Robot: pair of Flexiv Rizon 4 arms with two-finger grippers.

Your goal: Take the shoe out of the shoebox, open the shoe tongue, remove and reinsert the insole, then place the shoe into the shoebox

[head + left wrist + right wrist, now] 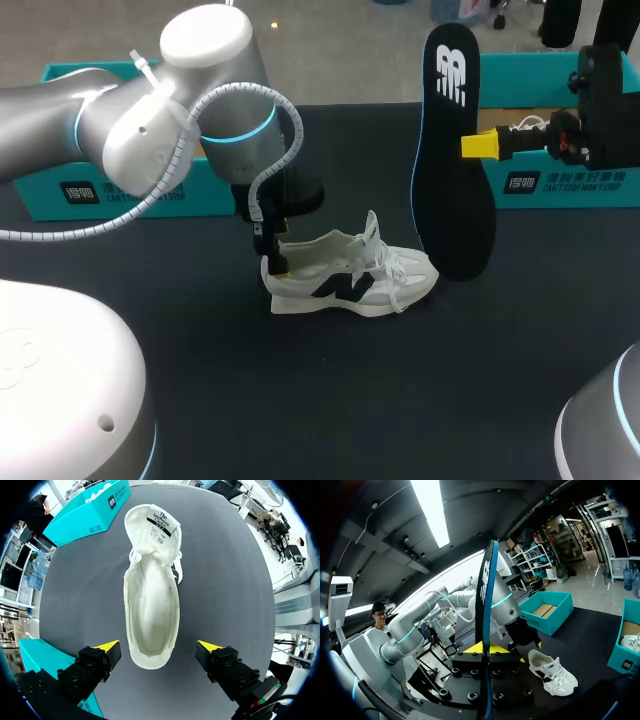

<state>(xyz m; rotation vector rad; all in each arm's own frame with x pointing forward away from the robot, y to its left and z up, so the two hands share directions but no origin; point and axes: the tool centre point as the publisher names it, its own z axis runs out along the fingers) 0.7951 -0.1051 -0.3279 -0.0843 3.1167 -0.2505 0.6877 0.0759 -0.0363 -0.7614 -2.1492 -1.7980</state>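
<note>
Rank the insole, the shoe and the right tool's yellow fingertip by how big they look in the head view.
The insole, largest, though held up nearer the camera; then shoe; yellow fingertip, smallest.

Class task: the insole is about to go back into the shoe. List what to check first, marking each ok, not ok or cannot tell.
1. Insole held by the right gripper: ok.
2. Shoe upright on the table: ok.
3. Tongue folded forward, opening clear: ok.
4. Left gripper steadying the heel: not ok, its fingers stand open either side.
5. Insole lined up over the opening: not ok, it stands upright beyond the toe.
</note>
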